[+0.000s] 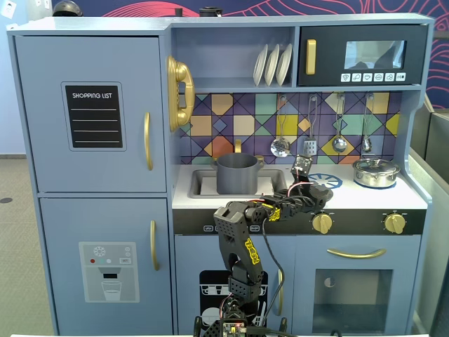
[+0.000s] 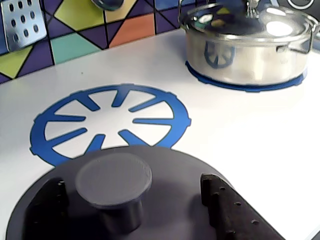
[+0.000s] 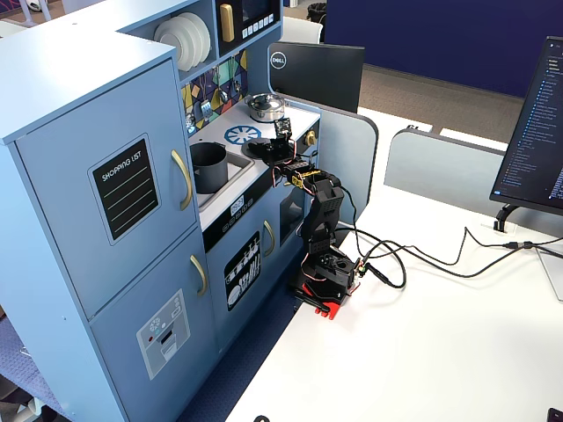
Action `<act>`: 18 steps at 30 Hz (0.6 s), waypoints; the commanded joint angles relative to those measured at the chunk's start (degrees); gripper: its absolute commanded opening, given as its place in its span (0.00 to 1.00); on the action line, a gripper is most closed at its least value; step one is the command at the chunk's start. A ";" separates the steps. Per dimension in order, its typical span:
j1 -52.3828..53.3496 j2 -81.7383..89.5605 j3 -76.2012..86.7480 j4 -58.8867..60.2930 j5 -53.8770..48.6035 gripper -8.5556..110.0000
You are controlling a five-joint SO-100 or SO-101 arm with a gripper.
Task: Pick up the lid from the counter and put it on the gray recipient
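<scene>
1. Lying flat on the white counter [image 2: 260, 150], the lid [image 2: 165, 200] overlaps the near edge of the blue burner print [image 2: 107, 122]; knob [image 2: 114, 182] upright at centre. It sits low and level, so the knob is the only raised part that offers a hold.
2. Gripper [image 2: 142, 212]: two dark fingers [image 2: 230, 210] stand one to each side of the knob in the wrist view, with clear gaps between them and it. Jaws parted, nothing held. Judged as placed for a pinch on the knob, closing not yet done.
3. Arm [image 1: 242, 242]: reaches up from its base over the counter's front edge, which explains the low, forward wrist angle above the lid.
4. Pot [image 1: 237, 174]: gray, straight-sided, open at the top, standing in the sink [image 1: 203, 184] to the left of the lid in a fixed view, well apart from it. No cover on it; the lid's destination, by the task.
5. Silver pot [image 2: 245, 47]: shiny, its own lid on, on a second blue ring behind and to the right in the wrist view. Clear of the gripper; not part of the job.
6. Utensils [image 1: 280, 144]: hung on the tiled backsplash [image 1: 224, 123], out of the travel path as judged.
</scene>
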 commanded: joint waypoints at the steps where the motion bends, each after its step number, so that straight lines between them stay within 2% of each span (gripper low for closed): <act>1: -0.53 -0.09 -4.22 -1.23 -0.44 0.22; 6: -1.85 -0.88 -3.87 -1.32 -0.26 0.08; 18: -2.81 0.79 -4.48 -2.02 0.53 0.07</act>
